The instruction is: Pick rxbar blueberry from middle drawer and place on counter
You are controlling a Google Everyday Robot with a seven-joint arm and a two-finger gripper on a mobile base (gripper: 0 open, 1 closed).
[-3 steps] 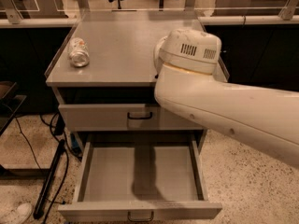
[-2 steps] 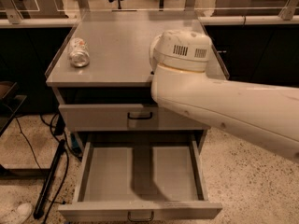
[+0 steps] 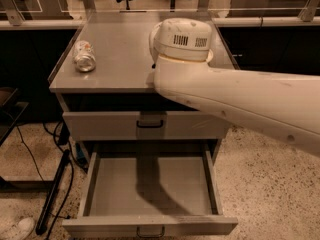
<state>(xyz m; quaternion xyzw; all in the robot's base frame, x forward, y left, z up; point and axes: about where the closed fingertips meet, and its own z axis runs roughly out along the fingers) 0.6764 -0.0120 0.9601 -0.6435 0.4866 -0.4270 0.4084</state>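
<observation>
Robot arm [image 3: 235, 94] over the counter's [image 3: 115, 69] right edge hides its gripper, open or closed unknowable; middle drawer [image 3: 150, 184] open, bar unseen; probably placing, release next.

Arm [image 3: 225, 94], claw unseen, farther left.

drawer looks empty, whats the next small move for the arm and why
Probably lower toward the counter and set the bar down. The middle drawer stands open with a bare floor, no rxbar blueberry showing; the arm reaches over the counter's right side, hiding the gripper behind it. The can lies at the left.
</observation>
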